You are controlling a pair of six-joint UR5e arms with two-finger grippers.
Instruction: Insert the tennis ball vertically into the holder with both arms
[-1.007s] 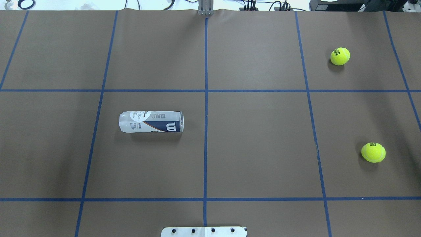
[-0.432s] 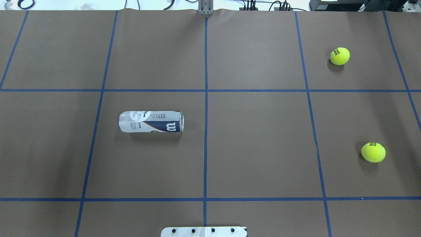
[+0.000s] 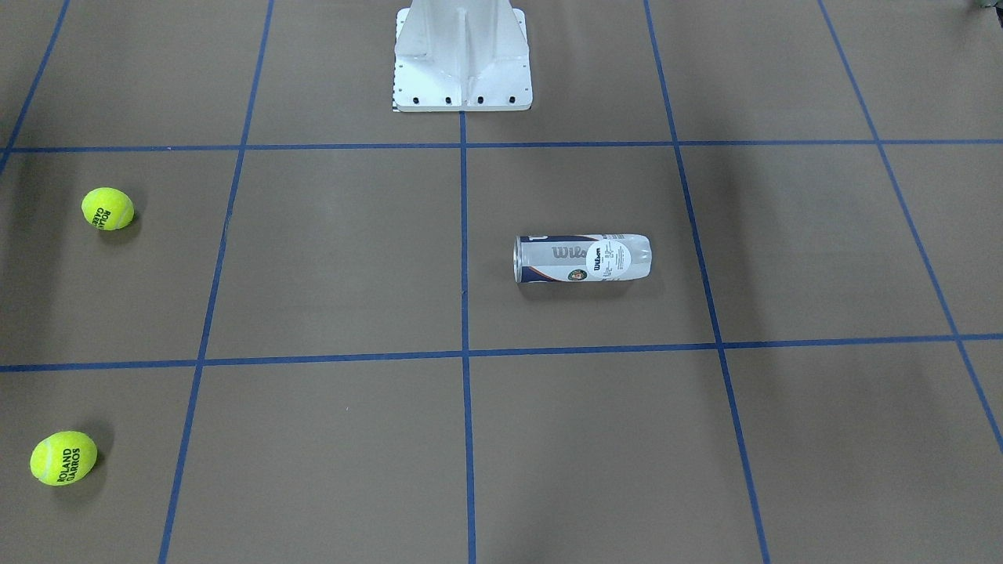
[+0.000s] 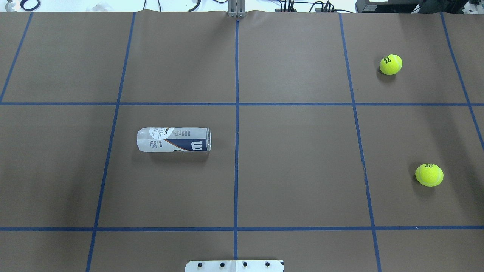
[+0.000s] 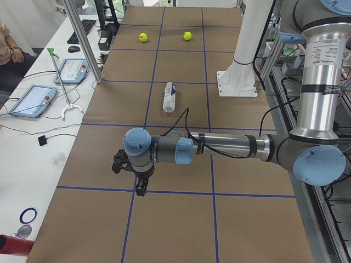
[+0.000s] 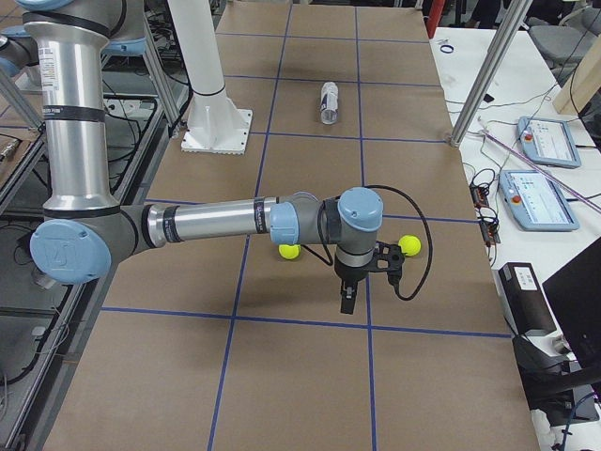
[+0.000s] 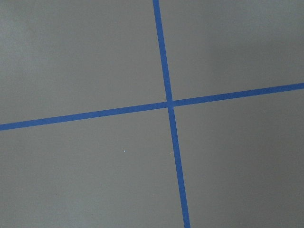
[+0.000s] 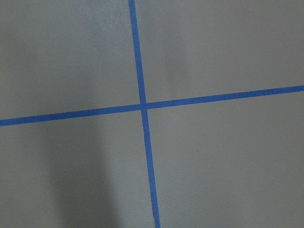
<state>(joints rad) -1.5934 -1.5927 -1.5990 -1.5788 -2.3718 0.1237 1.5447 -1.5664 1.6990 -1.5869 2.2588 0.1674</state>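
The holder (image 4: 174, 139) is a clear can with a navy-and-white label. It lies on its side left of the table's centre line, its open mouth towards the centre; it also shows in the front view (image 3: 581, 258). Two yellow-green tennis balls lie at the right, one far (image 4: 391, 64) and one near (image 4: 429, 175). No arm reaches into the overhead or front views. My left gripper (image 5: 141, 189) hangs over the table's left end, far from the holder (image 5: 170, 97). My right gripper (image 6: 346, 299) hangs over the right end, close to the balls (image 6: 409, 245). I cannot tell whether either gripper is open or shut.
The white pedestal base (image 3: 462, 55) stands at the robot's edge of the table on the centre line. Blue tape lines (image 4: 236, 113) divide the brown cover into squares. A person and tablets (image 5: 33, 100) are at a side table beyond the far edge. Both wrist views hold only tape crossings.
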